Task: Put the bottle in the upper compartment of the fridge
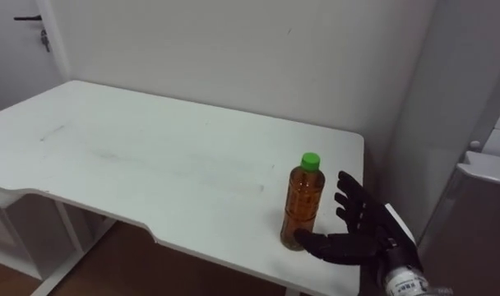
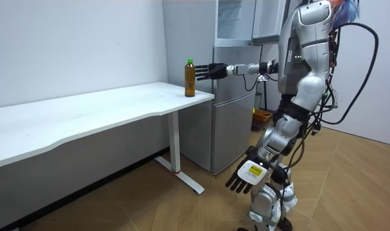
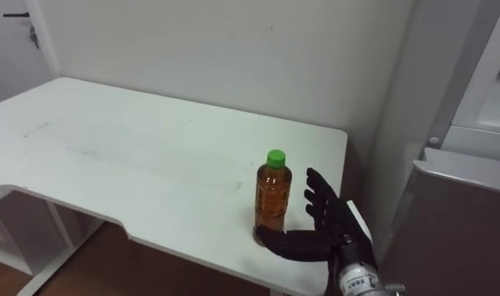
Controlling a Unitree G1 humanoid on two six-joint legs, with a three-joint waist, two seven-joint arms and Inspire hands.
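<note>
Bottle (image 1: 303, 201) (amber, green cap) stands upright on the white tabletop (image 1: 151, 156), lower right of the eye view, near the tabletop's end. Right hand (image 1: 363, 230) is just beside it, fingers spread and straight, thumb reaching toward the bottle's base; contact cannot be confirmed. Left hand (image 2: 246, 174) hangs low at lower centre of the room view, fingers straight, holding nothing. Fridge (image 2: 233, 96) stands just past the tabletop's end.
</note>
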